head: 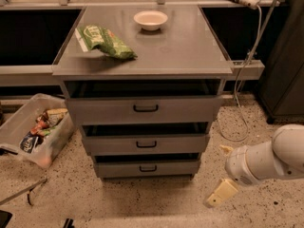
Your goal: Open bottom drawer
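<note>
The bottom drawer [118,169] is the lowest and narrowest of three grey drawers in the metal cabinet, with a small black bar handle [147,168] at its centre. Its front sits further back than the two drawers above. My gripper [217,176] hangs low at the right, above the floor, to the right of the bottom drawer and apart from it. Its cream fingers [221,193] are spread open and hold nothing.
The mid-sized drawer [109,145] and the widest top drawer [104,110] sit above. On the cabinet top [190,46] lie a green snack bag [104,41] and a white bowl [150,19]. A clear bin of snacks [33,129] stands at the left. A cable [242,99] hangs at the right.
</note>
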Robot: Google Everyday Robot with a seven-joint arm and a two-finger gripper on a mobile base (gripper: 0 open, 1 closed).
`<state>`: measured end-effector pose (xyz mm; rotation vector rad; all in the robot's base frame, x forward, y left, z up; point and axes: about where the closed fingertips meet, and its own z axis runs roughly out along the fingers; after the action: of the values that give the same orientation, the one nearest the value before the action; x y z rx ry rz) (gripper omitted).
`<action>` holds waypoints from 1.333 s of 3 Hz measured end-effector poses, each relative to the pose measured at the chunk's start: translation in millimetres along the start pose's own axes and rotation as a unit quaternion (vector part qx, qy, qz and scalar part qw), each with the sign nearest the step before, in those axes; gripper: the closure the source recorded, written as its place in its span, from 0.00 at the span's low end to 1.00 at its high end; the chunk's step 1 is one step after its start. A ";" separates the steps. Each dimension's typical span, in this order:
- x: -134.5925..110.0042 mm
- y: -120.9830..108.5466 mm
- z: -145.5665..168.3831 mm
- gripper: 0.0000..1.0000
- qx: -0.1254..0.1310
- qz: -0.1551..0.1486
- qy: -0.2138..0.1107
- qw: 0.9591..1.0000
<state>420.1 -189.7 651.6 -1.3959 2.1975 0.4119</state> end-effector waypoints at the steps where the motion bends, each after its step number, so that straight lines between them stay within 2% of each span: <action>1: 0.0 0.0 0.0 0.00 0.000 0.000 0.000 1.000; 2: 19.7 -6.6 28.5 0.00 -0.009 0.002 -0.002 1.000; 4: 88.4 -35.3 128.4 0.00 -0.004 0.028 -0.007 1.000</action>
<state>453.1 -207.0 496.2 -1.3329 2.2298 0.4501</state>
